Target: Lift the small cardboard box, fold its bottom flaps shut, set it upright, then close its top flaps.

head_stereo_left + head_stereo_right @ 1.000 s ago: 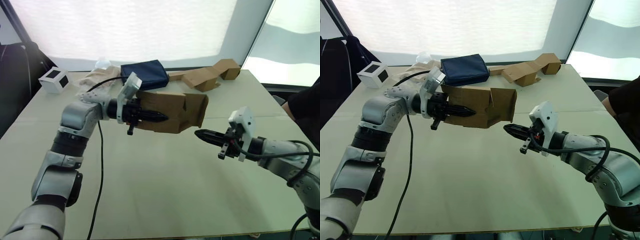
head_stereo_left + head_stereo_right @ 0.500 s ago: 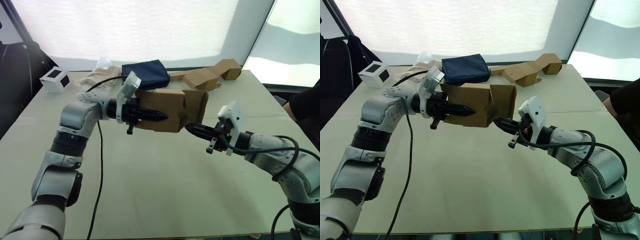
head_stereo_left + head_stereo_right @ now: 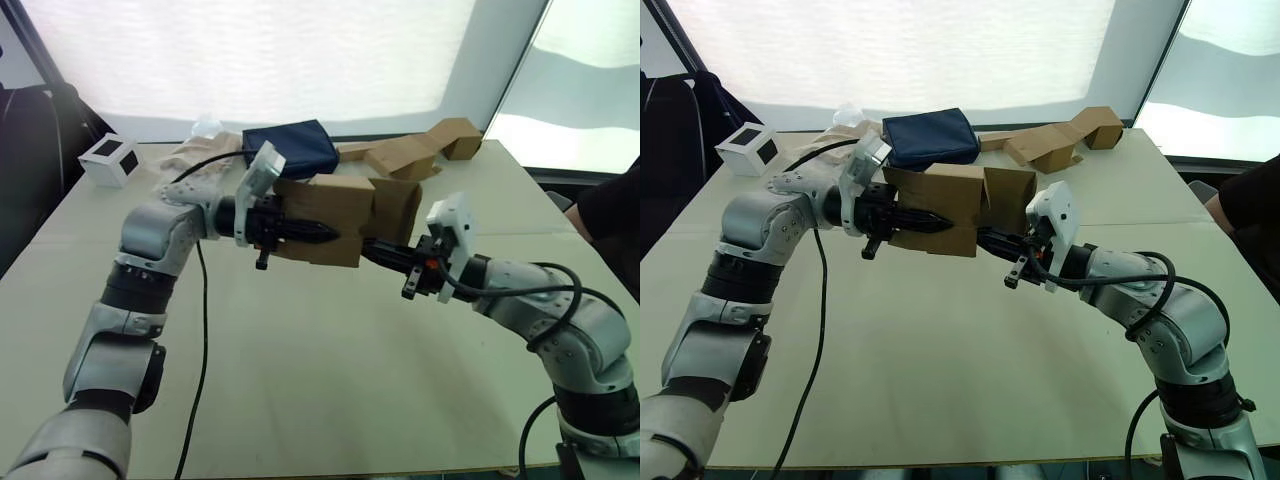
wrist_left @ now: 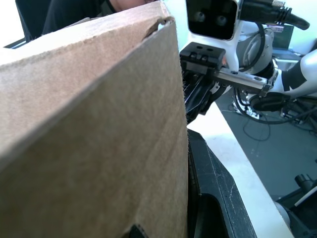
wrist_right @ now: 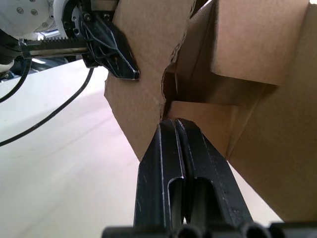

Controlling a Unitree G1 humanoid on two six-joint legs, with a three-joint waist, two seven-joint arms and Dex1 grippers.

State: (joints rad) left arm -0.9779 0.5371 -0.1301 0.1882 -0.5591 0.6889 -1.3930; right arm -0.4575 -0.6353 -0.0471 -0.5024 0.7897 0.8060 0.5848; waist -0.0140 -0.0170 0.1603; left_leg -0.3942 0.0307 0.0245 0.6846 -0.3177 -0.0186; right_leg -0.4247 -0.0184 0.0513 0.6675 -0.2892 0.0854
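Pale tabletop (image 3: 330,380) runs under both of your arms, with a bright window behind it. At its far edge you can see a white cube with black squares (image 3: 108,160), a dark blue pouch (image 3: 292,148) and a longer bent strip of brown cardboard (image 3: 415,150).

Your left gripper (image 3: 318,234) holds the small cardboard box (image 3: 335,220) in the air above the middle of the table, its fingers clamped on one brown wall. The box lies on its side, with its open end and loose flaps (image 3: 398,208) turned toward your right arm.

Your right gripper (image 3: 368,250) has its two fingers pressed together, and their tips reach in at the lower edge of that open end, touching the cardboard.
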